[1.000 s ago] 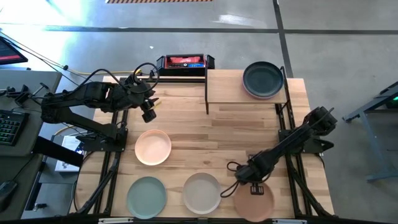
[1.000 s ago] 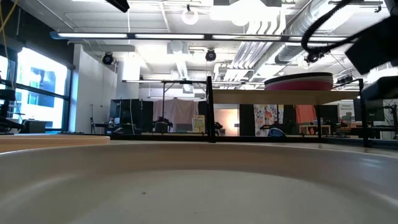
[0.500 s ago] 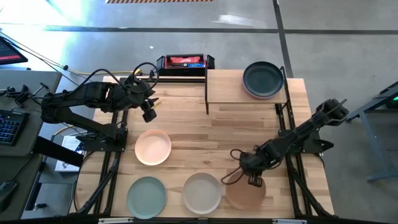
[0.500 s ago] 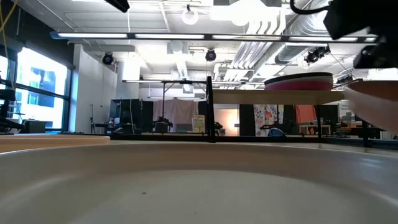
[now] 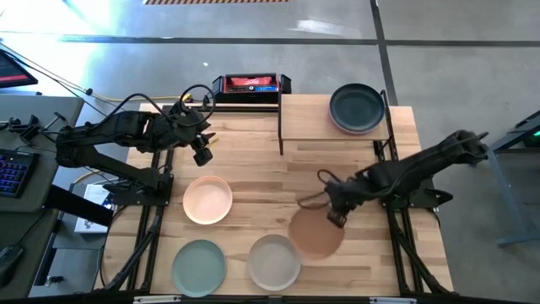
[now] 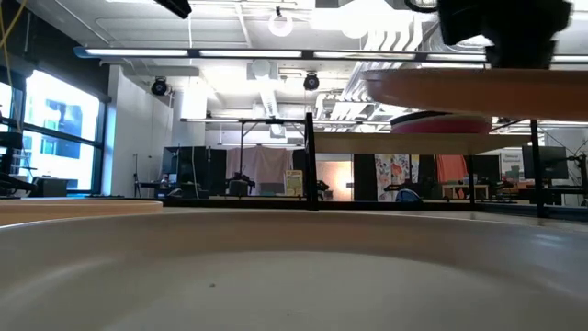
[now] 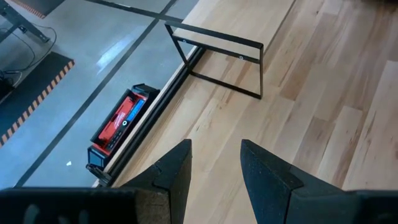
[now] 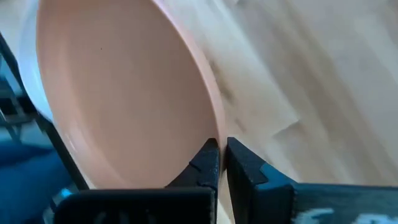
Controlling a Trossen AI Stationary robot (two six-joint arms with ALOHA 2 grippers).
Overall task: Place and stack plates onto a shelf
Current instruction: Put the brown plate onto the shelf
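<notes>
My right gripper (image 5: 336, 216) is shut on the tan brown plate (image 5: 315, 236), which hangs in the air above the table's near middle; the low view shows this plate (image 6: 478, 87) overhead. The peach plate (image 5: 207, 200), sage green plate (image 5: 199, 268) and white-grey plate (image 5: 274, 262) lie flat on the table. A stack topped by the charcoal plate (image 5: 357, 108) rests on the right half of the shelf (image 5: 308, 118); a pink plate (image 6: 441, 121) shows in it. My left gripper (image 5: 202, 155) waits open at the far left, touching nothing. My right gripper (image 8: 222, 152) pinches the tan brown plate by its rim (image 8: 214, 127), one finger on the inside of the plate and one on the outside. It has the far-right part of the rim (image 5: 331, 221), coming from the table's far right. The plate is lifted clear and roughly level.
A black-and-red box (image 5: 251, 84) sits at the table's far edge, left of the shelf. The shelf's black frame posts (image 7: 217, 56) stand on the tabletop. Bare planks lie between the shelf and the plates on the table.
My right gripper, shut on the tan brown plate, has risen and moved from the near right corner toward the table's middle and far edge. The plate has been lifted clear of the table and carried left and farther in.
</notes>
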